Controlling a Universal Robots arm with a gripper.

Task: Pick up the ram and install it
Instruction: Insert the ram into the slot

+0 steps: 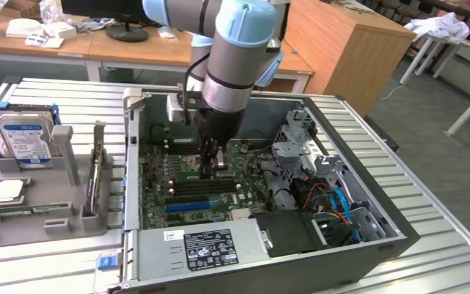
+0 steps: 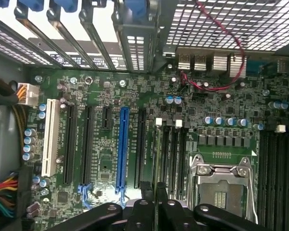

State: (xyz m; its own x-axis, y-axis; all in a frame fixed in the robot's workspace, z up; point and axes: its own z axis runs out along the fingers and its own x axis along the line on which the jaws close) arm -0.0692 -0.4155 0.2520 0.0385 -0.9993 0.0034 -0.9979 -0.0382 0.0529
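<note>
the gripper hangs low inside the open case, fingers nearly pressed together on a thin edge-on strip that i take for the ram, just above the black memory slots. a tilted or off-line stick could jam, scrape the small capacitors or slip from the pinch. at the exterior view's left the hard drive wears a blue-white label, further right the power supply a dark one; neither can be read.
</note>
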